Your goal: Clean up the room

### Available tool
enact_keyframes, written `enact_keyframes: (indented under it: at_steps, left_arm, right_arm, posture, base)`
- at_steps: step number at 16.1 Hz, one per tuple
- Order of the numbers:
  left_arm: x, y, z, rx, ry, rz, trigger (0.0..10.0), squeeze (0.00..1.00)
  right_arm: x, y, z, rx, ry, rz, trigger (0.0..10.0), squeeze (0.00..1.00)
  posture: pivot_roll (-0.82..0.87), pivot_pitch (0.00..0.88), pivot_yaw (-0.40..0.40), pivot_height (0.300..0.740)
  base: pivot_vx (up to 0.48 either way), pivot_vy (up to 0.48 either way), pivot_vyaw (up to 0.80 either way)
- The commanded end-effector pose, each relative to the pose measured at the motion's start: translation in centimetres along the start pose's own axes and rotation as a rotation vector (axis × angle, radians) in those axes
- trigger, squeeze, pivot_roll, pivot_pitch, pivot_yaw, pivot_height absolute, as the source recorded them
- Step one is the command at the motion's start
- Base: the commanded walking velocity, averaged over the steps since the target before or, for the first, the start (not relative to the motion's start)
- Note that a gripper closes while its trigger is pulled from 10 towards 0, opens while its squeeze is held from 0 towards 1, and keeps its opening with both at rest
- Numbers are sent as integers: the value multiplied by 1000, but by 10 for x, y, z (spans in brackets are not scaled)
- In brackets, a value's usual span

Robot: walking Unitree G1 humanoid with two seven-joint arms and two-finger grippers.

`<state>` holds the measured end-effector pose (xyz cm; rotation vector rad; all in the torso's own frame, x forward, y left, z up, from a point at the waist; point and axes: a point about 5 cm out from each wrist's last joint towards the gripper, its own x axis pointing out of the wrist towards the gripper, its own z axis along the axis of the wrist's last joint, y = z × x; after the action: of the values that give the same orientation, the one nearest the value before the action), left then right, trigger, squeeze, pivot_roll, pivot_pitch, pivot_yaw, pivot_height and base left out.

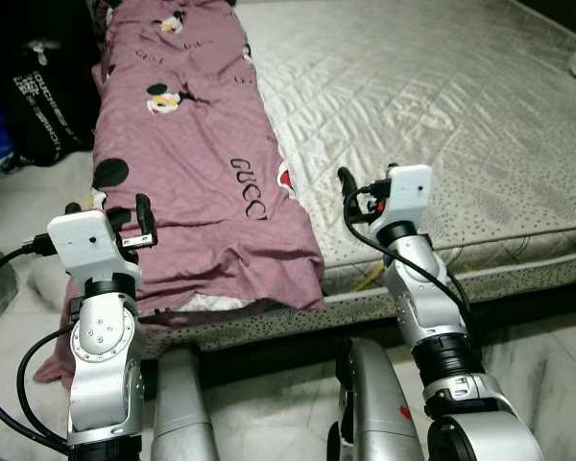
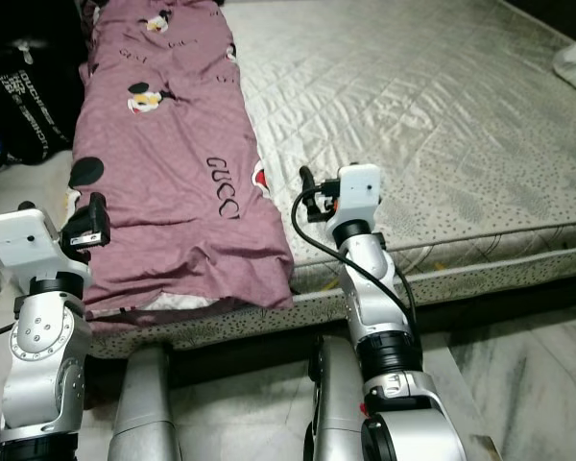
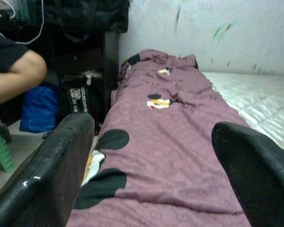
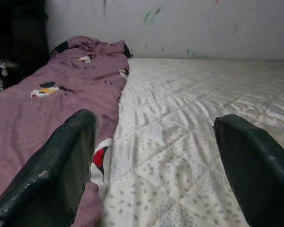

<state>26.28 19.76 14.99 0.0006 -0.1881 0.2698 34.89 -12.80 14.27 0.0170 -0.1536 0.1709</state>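
Both the left gripper [image 3: 151, 165] and right gripper [image 4: 154, 161] spread wide, the left over the "GUCCI"-printed mauve blanket [image 1: 197, 144] on the mattress [image 1: 432, 115], the right over the bare mattress beside it.

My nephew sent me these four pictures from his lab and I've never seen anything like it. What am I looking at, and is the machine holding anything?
This is a humanoid robot standing at the foot of a bed. The two top pictures come from cameras in its head, looking down past its silver arms. The other two come from cameras on its wrists, each looking out between that gripper's two black fingers. The left gripper hovers over a mauve blanket with cartoon prints, which lies along the left side of the pale quilted mattress and hangs over its near edge. The right gripper hovers over the mattress, just beside the blanket. Both are open and hold nothing. A black bag sits on the floor at left.
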Motion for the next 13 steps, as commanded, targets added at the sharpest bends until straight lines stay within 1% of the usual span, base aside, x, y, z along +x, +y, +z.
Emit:
enact_keyframes:
  at_steps: [1,4,7,8,10,11,13]
  left_arm:
    - [3,-2,1,2,-19,-2,10000,0]
    - [7,-4,2,-7,-28,-11,10000,0]
    - [13,-10,0,-3,-33,-43,10000,0]
    - [18,-9,4,12,-57,-40,10000,0]
    - [24,0,7,9,-63,-1,10000,0]
    - [25,4,7,15,-67,10,10000,0]
    - [26,6,5,21,-61,16,10000,0]
  right_arm:
    - [3,1,4,16,-10,-4,10000,0]
    - [7,4,7,18,-22,-5,10000,0]
    - [6,0,7,8,-27,-25,10000,0]
    - [5,-1,6,2,-24,-26,10000,0]
    - [4,0,5,-1,-21,-24,10000,0]
    - [4,1,5,-5,-19,-20,10000,0]
    - [5,2,4,-9,-18,-19,10000,0]
  posture:
    - [127,0,-34,563]
    - [117,0,-26,601]
    - [92,0,-11,630]
    - [94,0,-16,649]
    - [104,0,-24,673]
    - [104,0,-24,683]
    - [103,0,-26,697]
  base:
    - [0,0,0]
    - [0,0,0]
    - [0,0,0]
    - [0,0,0]
    - [0,0,0]
    - [0,0,0]
    - [0,0,0]
